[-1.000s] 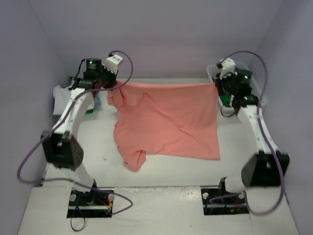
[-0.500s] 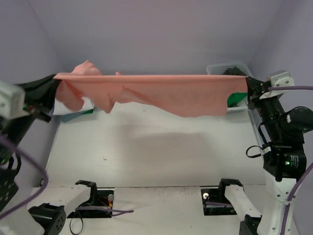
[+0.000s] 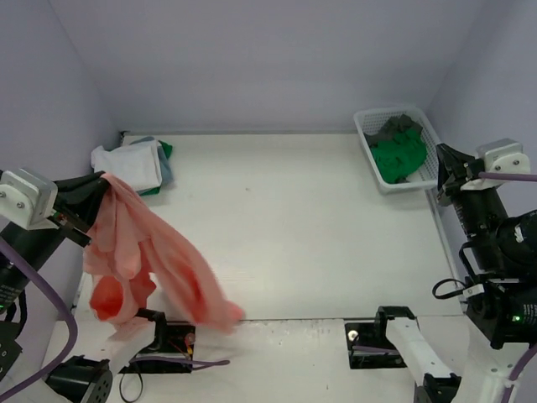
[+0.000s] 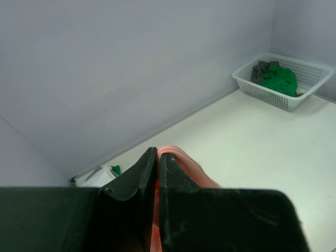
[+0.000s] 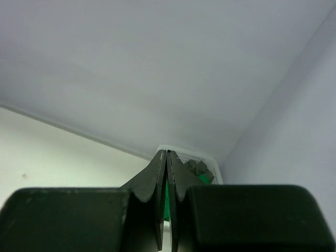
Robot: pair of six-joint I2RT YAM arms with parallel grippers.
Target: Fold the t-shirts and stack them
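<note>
Top external: salmon t-shirt (image 3: pixel 164 260) hangs limp, bunched into folds.

Back wall (image 3: pixel 268 59): plain pale lavender-grey, matte, unbroken. Left wall (image 3: pixel 42 75) and right wall (image 3: pixel 495 75): same tone, closing in three sides. Table (image 3: pixel 294 227): white, flat, faintly scuffed. A dark seam (image 3: pixel 285 320) runs across it close to the near edge. Light soft and even, shadows faint.

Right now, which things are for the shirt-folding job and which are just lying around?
For the job:
pink t-shirt, hanging from the shut left gripper
folded pile of t-shirts, far left
green t-shirt and dark grey t-shirt, waiting in the white basket
the white basket itself

Just lying about:
nothing
</note>
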